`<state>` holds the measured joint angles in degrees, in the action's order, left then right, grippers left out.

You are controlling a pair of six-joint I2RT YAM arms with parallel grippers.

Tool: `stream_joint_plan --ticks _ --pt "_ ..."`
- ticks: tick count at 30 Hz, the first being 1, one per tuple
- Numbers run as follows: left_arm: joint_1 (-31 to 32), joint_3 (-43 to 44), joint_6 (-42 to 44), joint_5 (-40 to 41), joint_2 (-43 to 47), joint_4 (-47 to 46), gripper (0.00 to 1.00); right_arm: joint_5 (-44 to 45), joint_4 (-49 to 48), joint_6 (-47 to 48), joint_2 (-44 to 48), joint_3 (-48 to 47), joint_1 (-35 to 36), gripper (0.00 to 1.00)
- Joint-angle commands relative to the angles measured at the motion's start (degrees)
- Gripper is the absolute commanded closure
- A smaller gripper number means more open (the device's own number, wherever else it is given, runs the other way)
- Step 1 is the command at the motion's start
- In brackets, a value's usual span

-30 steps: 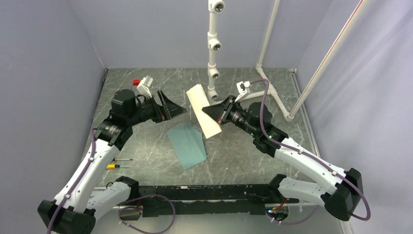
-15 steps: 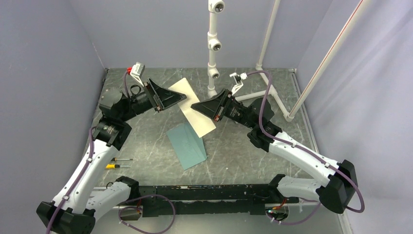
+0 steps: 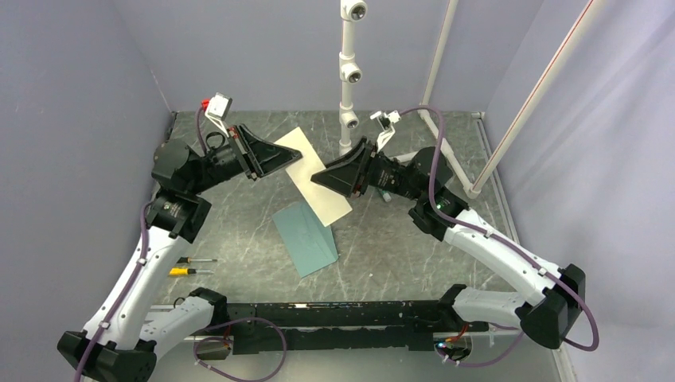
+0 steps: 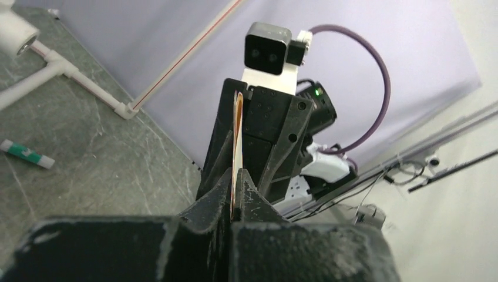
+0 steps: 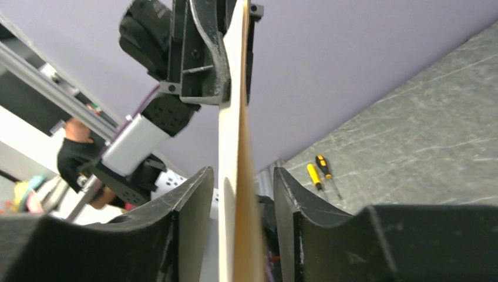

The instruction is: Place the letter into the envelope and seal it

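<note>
Robot lab test cell.
Boxed in by lilac panels (image 3: 72, 119); camera post (image 3: 348, 76) of white pipe, arms (image 3: 137, 274) bolted to a rail (image 3: 334, 314), screwdrivers (image 3: 183, 271) on the table (image 3: 382, 255).

the left gripper (image 3: 296, 156) is now clamping the far-left edge of the letter (image 3: 322, 197). a second ago it was hanging off to the left with its jaws wide apart. the right gripper (image 3: 316, 177), which was pinching the letter alone, is letting go, and its fingers are now standing apart on either side of the sheet. the letter is sitting slightly further left and higher over the worktop (image 3: 382, 247) than before, with the right gripper shifting left along with it.
</note>
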<state>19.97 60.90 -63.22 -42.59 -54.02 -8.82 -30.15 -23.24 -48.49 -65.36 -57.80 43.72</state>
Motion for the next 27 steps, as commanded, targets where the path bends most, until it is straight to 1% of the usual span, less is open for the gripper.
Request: stream_joint_plan --ticks 1,5,7,9,11,14,15,16,18,21,23,24,27 --pt "0.07 5.28 8.38 -8.06 -0.05 1.12 0.98 -8.31 7.26 9.52 0.31 -5.74 -0.93 0.53" --pt "0.07 8.82 13.78 -11.60 -0.91 4.76 0.97 -19.18 10.35 11.22 -2.75 -10.30 -1.19 0.54" --pt "0.07 9.74 14.48 -14.02 -1.65 4.13 0.98 -22.23 11.61 11.24 -4.26 -11.84 -1.24 0.54" --pt "0.07 10.08 15.08 -15.96 -2.19 3.14 0.98 -23.47 11.76 11.38 -4.66 -12.13 -1.26 0.55" --pt "0.07 10.47 16.31 -16.70 -2.53 3.92 0.98 -23.99 11.09 10.80 -4.66 -12.36 -1.19 0.60" --pt "0.07 11.32 17.81 -17.61 -3.07 5.34 0.98 -24.00 11.23 10.55 -5.17 -12.93 -1.25 0.74" --pt "0.07 11.46 18.24 -17.65 -3.18 5.79 0.97 -23.76 11.50 10.60 -5.33 -13.09 -1.27 0.77" --pt "0.07 11.63 18.75 -17.53 -3.29 6.43 0.97 -23.39 11.78 10.83 -5.40 -13.13 -1.27 0.78" --pt "0.07 11.85 19.85 -17.53 -3.29 7.60 0.98 -22.97 11.40 10.45 -5.50 -12.93 -1.27 0.78" --pt "0.07 12.39 21.51 -17.53 -3.16 9.43 0.98 -23.02 9.59 9.65 -5.28 -12.26 -1.27 0.63" --pt "0.07 12.73 22.43 -17.59 -3.04 10.91 0.98 -23.14 8.70 9.07 -5.15 -12.12 -1.35 0.61" --pt "0.07 12.77 22.64 -17.61 -2.96 11.11 0.97 -23.26 8.33 8.78 -5.24 -12.16 -1.36 0.61" --pt "0.07 12.51 22.17 -18.09 -2.77 10.31 0.98 -23.39 7.58 7.74 -5.78 -12.29 -1.43 0.73"
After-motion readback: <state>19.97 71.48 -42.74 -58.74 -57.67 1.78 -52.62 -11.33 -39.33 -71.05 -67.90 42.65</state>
